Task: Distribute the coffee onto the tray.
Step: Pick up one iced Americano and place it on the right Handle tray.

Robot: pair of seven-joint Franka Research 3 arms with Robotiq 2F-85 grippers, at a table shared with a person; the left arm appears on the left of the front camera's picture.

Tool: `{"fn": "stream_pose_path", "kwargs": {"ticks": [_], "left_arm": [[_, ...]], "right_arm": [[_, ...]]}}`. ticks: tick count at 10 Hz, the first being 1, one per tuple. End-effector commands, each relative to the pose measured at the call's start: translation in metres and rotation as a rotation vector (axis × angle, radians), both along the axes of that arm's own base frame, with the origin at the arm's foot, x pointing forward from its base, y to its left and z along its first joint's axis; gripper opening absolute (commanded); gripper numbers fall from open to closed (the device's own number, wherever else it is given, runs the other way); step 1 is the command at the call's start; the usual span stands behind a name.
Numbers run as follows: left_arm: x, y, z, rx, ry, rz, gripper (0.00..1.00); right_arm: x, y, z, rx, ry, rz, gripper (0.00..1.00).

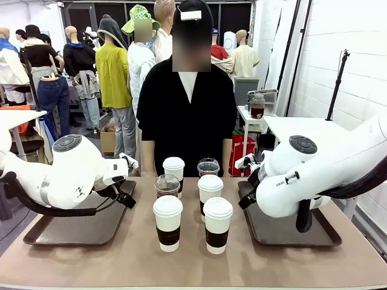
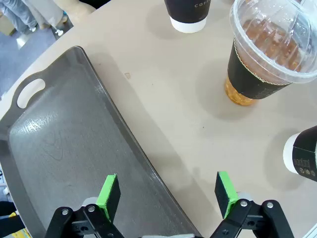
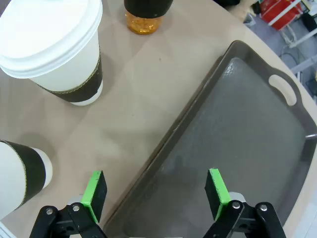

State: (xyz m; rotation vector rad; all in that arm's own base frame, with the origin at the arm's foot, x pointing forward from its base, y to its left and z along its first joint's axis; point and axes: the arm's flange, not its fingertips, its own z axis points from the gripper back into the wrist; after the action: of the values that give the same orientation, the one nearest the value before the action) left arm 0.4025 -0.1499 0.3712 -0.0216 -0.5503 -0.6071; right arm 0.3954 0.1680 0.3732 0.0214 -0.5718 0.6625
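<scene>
1. My left arm point(image 1: 66, 178) covers much of the left tray point(image 1: 72, 231).
2. The top edge cuts a clear cup point(image 3: 144, 15) to its base.
3. The right edge cuts a paper cup point(image 2: 303, 154) to its base.

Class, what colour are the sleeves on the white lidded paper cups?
Dark brown, almost black. The sleeves show best in the front view.

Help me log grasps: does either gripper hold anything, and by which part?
Nothing is held: the left gripper and the right gripper both stand open, jaws empty.
</scene>
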Motion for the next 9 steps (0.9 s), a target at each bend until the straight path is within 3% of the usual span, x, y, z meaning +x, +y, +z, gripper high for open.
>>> {"fn": "stream_pose_path", "kwargs": {"ticks": [1, 9], "left_arm": [[0.0000, 0.0000, 0.0000, 0.000, 0.000, 0.000, 1.00], [0.0000, 0.0000, 0.0000, 0.000, 0.000, 0.000, 1.00]], "right_arm": [[0.0000, -0.0001, 0.0000, 0.000, 0.000, 0.000, 1.00], [0.0000, -0.0001, 0.0000, 0.000, 0.000, 0.000, 1.00]]}}
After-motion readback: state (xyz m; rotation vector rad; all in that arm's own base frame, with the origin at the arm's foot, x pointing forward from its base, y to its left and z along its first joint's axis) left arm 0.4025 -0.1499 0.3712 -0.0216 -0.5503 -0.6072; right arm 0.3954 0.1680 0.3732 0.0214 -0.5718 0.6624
